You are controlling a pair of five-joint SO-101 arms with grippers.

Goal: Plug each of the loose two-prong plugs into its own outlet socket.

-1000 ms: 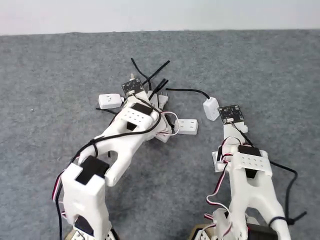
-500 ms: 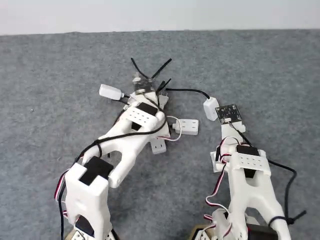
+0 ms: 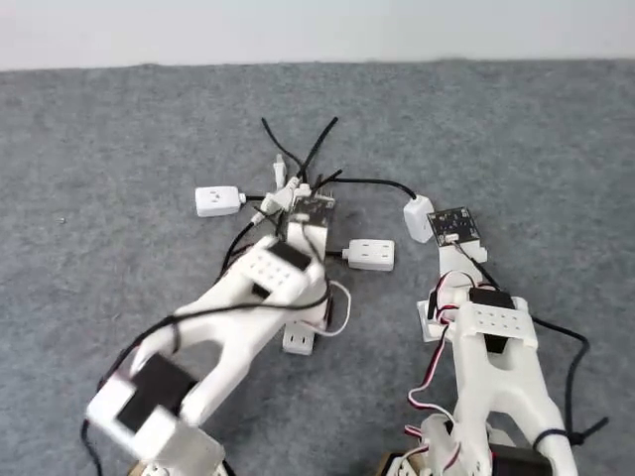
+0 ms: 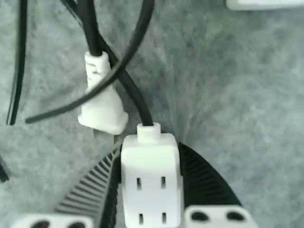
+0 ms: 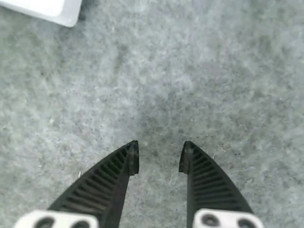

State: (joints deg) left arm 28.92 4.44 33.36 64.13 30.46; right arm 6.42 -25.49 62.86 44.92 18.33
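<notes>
- The left gripper [image 4: 148, 154] is clamped on a white socket block [image 4: 152, 190] by its flat sides; the block is judged light, rigid and slick.
- A loose plug [image 4: 102, 104] lies just beside it on the bench [image 4: 247, 95], tethered by a springy cord [image 4: 90, 28]; the moulded body is best gripped.
- The right gripper [image 5: 159, 159] is held open above bare bench.

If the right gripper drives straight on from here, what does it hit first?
Most likely bare carpet: nothing lies ahead of the right gripper, fingers open. The white block sits off to one side of that line, though depth is hard to judge.
</notes>
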